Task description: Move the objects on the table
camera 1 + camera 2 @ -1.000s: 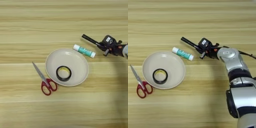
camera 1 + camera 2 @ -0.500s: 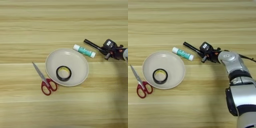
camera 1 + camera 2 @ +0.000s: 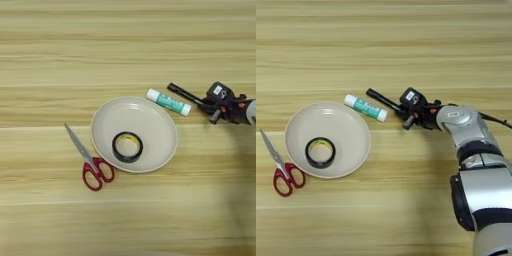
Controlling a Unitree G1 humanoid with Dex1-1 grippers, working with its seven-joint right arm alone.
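— How much room is there on the wooden table (image 3: 125, 40)?

— Plenty. The whole far third is bare streaked planks, and so is the near strip under the plate. The silver right arm (image 3: 476, 150) takes up the right side.

— And the round beige plate (image 3: 160, 120)?

— Smooth and shallow, near the middle. The black tape ring (image 3: 127, 147) lies flat inside it, yellowish core showing. The red-handled scissors (image 3: 90, 162) lie just left of its rim, blades shut and pointing up-left.

— Where's the marker pen (image 3: 383, 99)?

— In the right gripper (image 3: 408, 114), whose black fingers are clenched on its right end. It's slim and black; its long axis slants across the grain, the free tip pointing up-left, just beyond the white-and-green glue stick (image 3: 366, 107). That stick lies almost parallel to it, beside the plate's far right rim. Whether the pen touches the table, I can't tell.
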